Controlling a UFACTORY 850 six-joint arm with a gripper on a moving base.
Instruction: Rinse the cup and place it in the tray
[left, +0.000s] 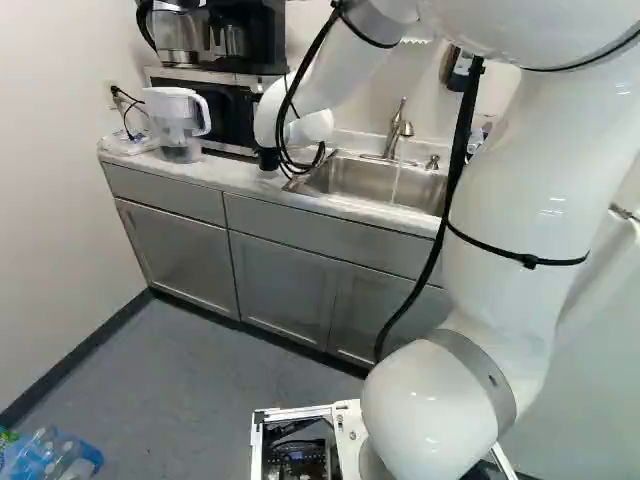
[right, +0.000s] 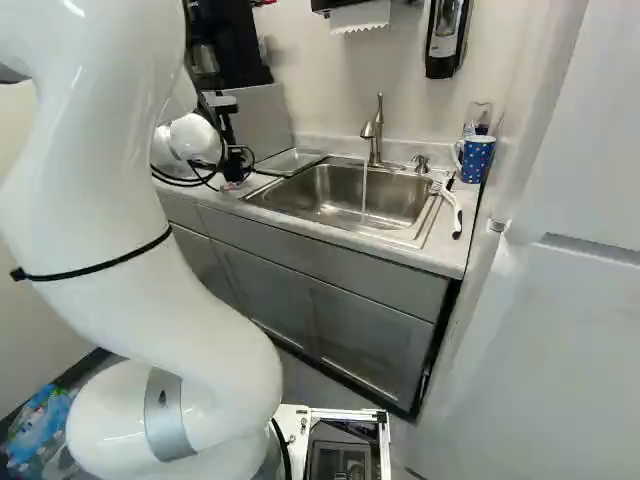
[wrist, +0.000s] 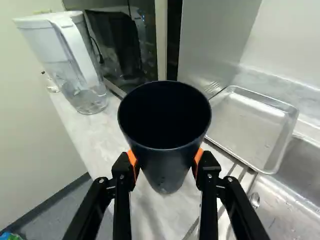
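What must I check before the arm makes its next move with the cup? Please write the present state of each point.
1. Gripper holds the cup: ok, orange pads touch it from two sides.
2. Cup's mouth faces up: ok.
3. Cup is rinsed: cannot tell.
4. Tap is off: not ok, water is running.
5. Tray has room for the cup: ok, its middle is bare.
6. Cup is above the tray: not ok, it is over the counter.
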